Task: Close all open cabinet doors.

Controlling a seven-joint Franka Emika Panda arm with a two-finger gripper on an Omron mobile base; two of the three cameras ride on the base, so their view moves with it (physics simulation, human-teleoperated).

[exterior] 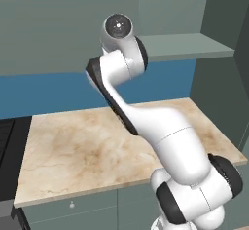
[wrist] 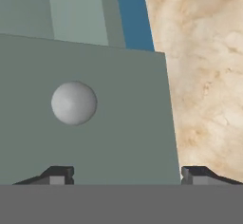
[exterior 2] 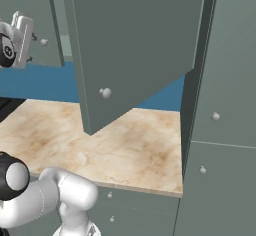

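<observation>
A large grey-green cabinet door (exterior 2: 135,40) stands swung wide open over the counter, its round silver knob (exterior 2: 105,93) near the lower corner. Behind it, the open cabinet's shelf (exterior: 185,46) is exposed. A second cabinet door (exterior 2: 47,20) hangs to the left with its own knob (exterior 2: 44,42). My gripper (exterior 2: 33,41) is just left of that knob, facing the panel. In the hand view this door (wrist: 95,137) is very close, with the knob (wrist: 73,103) ahead and left of centre. The gripper (wrist: 128,175) is open, its fingertips (wrist: 57,175) wide apart and holding nothing.
A marble counter (exterior: 87,146) runs below the cabinets, with a blue backsplash (exterior: 44,92) behind it. Drawer fronts (exterior: 73,209) sit under its front edge. A dark appliance (exterior: 7,151) borders the counter's left end. A tall cabinet (exterior 2: 225,80) walls off the right side.
</observation>
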